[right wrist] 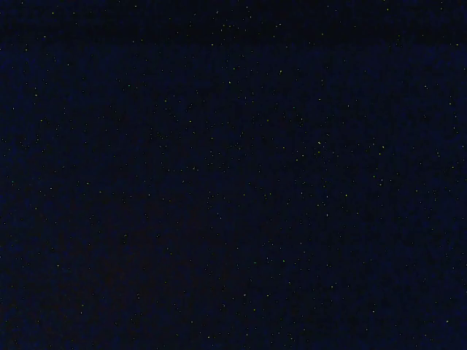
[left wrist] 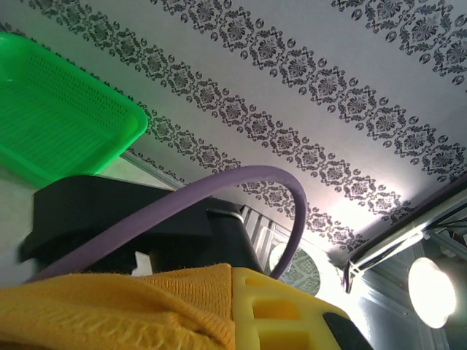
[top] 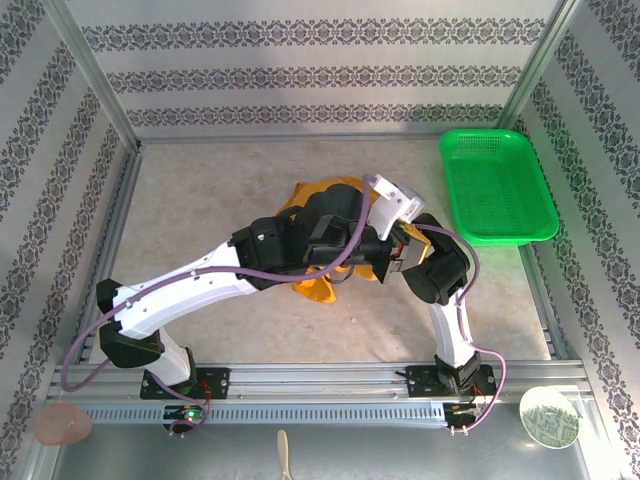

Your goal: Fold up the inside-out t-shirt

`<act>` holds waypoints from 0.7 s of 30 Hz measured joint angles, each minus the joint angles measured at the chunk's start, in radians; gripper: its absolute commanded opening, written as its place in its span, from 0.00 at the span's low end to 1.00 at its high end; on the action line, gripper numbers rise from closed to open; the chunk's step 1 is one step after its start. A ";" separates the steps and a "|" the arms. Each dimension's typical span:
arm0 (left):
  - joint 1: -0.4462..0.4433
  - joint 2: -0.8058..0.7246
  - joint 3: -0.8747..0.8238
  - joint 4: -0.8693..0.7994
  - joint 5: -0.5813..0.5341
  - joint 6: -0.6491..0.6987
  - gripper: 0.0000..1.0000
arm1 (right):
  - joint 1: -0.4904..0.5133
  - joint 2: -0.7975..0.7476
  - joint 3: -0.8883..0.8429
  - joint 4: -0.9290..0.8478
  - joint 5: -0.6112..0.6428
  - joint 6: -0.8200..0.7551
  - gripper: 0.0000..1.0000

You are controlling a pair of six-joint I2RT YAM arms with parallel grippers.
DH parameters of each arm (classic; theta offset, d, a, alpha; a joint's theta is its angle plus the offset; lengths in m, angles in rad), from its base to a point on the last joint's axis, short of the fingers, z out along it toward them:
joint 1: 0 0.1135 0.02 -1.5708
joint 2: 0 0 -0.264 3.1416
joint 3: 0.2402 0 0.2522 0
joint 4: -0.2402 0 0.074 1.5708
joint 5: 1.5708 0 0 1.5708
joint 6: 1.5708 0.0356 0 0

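The inside-out t-shirt (top: 318,290) is a bunched mustard-orange heap mid-table, mostly covered by the two arms crossing above it. In the left wrist view its ribbed fabric (left wrist: 109,306) lies pressed against a yellow finger (left wrist: 292,313). My left gripper (left wrist: 232,317) is shut on that cloth and points toward the right wall. The right arm's black wrist (top: 420,255) reaches in from the right, its purple cable arching in front of the left camera. The right wrist view is black, and the right gripper's jaws are hidden among the arms and cloth.
A green plastic basket (top: 497,185) stands at the back right, and it appears again as the green basket (left wrist: 51,124) at upper left. A patterned plate (top: 548,415) lies off the table's near right corner. Patterned walls close the back and sides.
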 measured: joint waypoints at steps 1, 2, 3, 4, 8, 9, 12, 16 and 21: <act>0.000 -0.002 0.003 0.004 -0.001 -0.006 0.00 | 0.000 0.000 0.017 -0.049 0.014 -0.001 0.84; 0.000 -0.002 0.010 0.006 -0.001 -0.010 0.00 | 0.003 0.000 0.039 -0.107 0.034 -0.005 0.84; 0.000 0.004 0.024 0.005 0.001 -0.018 0.00 | 0.006 0.000 0.063 -0.164 0.055 -0.008 0.86; 0.000 0.013 0.042 0.005 0.001 -0.022 0.00 | 0.007 0.001 0.083 -0.209 0.072 -0.010 0.87; 0.000 0.044 0.120 0.000 0.000 -0.034 0.00 | 0.025 0.036 0.247 -0.434 0.167 -0.043 0.92; 0.000 0.044 0.128 0.000 0.000 -0.034 0.00 | 0.031 0.052 0.299 -0.483 0.189 -0.058 0.92; 0.000 0.043 0.136 0.000 -0.007 -0.034 0.00 | 0.047 0.107 0.428 -0.592 0.231 -0.096 0.92; 0.000 0.042 0.122 0.000 -0.027 -0.034 0.00 | 0.058 0.169 0.501 -0.691 0.237 -0.117 0.89; 0.000 0.039 0.083 0.000 -0.063 -0.035 0.00 | 0.066 0.254 0.542 -0.802 0.235 -0.132 0.80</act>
